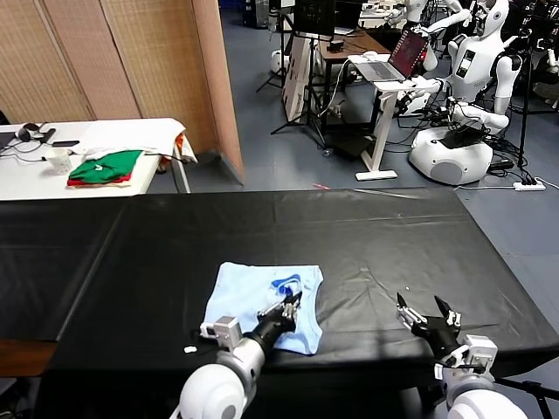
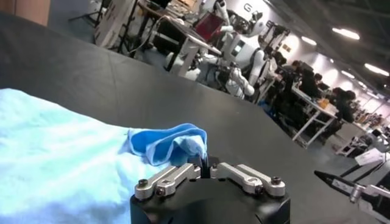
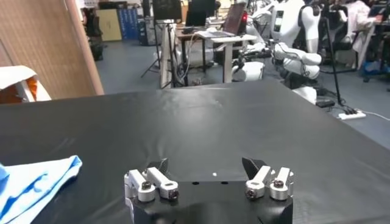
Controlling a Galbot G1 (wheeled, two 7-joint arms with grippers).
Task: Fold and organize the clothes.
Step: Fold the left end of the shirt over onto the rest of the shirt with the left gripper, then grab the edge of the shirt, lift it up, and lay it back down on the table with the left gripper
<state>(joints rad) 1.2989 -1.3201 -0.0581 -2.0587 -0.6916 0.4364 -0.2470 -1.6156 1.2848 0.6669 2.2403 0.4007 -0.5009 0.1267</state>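
The clothes, a pale sky-blue T-shirt (image 1: pixel 253 301), lie folded into a rough square on the black table (image 1: pixel 367 236), near its front edge. My left gripper (image 1: pixel 291 305) rests over the shirt's right side. In the left wrist view my left gripper (image 2: pixel 205 165) has its jaws almost together, pinching a raised fold of the shirt (image 2: pixel 55 158) by its darker blue neckband (image 2: pixel 164 145). My right gripper (image 1: pixel 429 312) hovers to the right of the shirt, apart from it. My right gripper (image 3: pixel 207 167) is open with nothing between its fingers, and the shirt's edge (image 3: pixel 33 182) shows off to one side.
A white side table (image 1: pixel 131 133) at the back left carries folded green and red garments (image 1: pixel 105 166), a cup and cables. A wooden partition (image 1: pixel 140 52) stands behind it. A small white scrap (image 1: pixel 189 350) lies by the front edge. Desks and other robots (image 1: pixel 463 96) fill the back right.
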